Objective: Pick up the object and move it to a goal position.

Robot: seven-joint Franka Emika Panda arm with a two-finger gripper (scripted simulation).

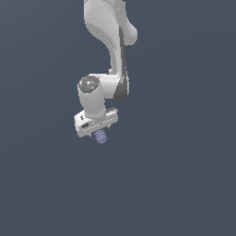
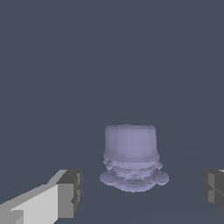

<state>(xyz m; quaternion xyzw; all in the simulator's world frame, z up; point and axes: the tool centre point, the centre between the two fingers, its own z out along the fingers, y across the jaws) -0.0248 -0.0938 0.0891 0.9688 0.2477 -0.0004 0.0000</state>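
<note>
Your Panda arm (image 1: pixel 113 50) comes down from the top of the exterior view, and its white wrist and hand sit a little to the exterior view's left of centre, tilted so that the hand's flat bar slopes upward toward the exterior view's right. The gripper (image 1: pixel 98 133) points down at the plain dark grey-blue ground (image 1: pixel 184 184), which fills the whole picture with no markings that you could steer by.

The lavender-purple cylinder (image 1: pixel 100 137) shows just under the hand in the exterior view, poking out below the white bar and much smaller than the hand itself. From there you cannot tell whether it is touching the fingers or resting on the ground.

The wrist view gives you more. The cylinder (image 2: pixel 131 157) sits between the two fingers: a smooth stubby barrel at one end, then a ridged neck, then a wider lobed flange at the other end. You see one dark finger pad (image 2: pixel 70 192) with its white finger body on one side and the other dark pad (image 2: pixel 213 190) at the opposite edge of the picture. There is clear ground-coloured space between each pad and the cylinder, so the jaws stand spread wide and nothing is clamped; the cylinder is bracketed by them but apart from both. The gap on the side of the first pad looks narrower than the gap on the other side
</note>
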